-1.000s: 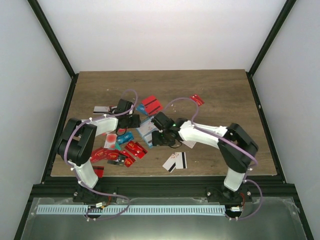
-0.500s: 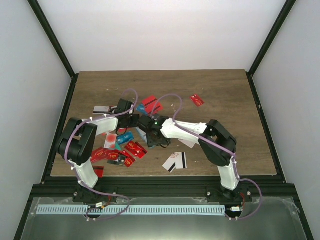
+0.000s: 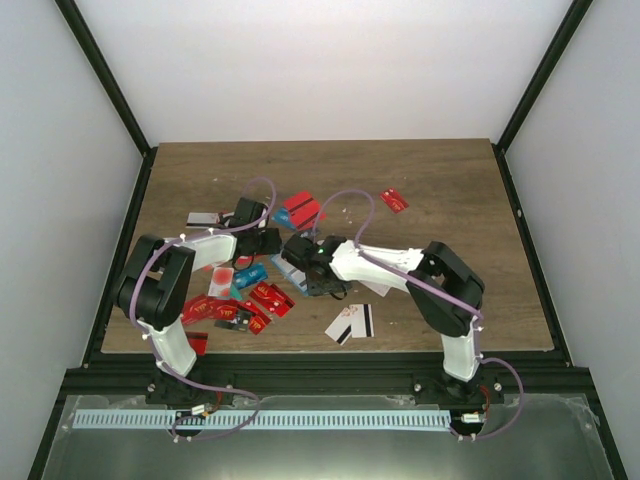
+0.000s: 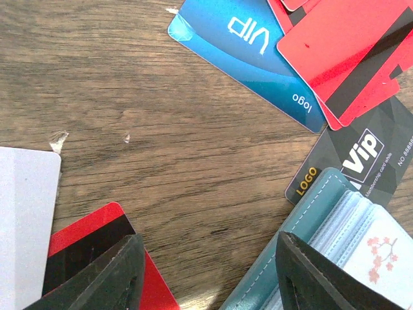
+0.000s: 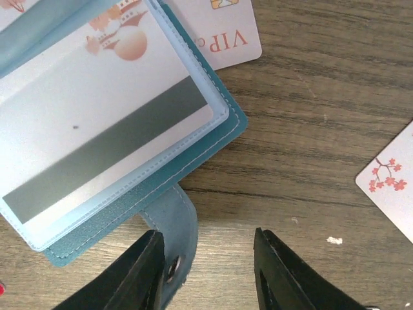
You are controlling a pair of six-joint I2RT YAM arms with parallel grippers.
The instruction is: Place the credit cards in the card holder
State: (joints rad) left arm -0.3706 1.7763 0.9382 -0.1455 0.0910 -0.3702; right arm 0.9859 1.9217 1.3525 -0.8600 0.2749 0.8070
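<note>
Currently both claws are gaping, gripping nothing; the left gripper is hovering just beside the card holder; the right gripper is hovering at its strap; credit cards are lying around the holder.

— Ahead of left gripper?
— VIP card, striped cards lapping over its right side. Nearer, to the right: numbered VIP card, card holder over its near corner, against the right finger.
— Left side?
— Single striped card beneath the left finger, blank card overlapping it further left.
— Right gripper?
— Holder ahead-left, pocketed card inside, snap tab at the left finger; blossom card off right.
</note>
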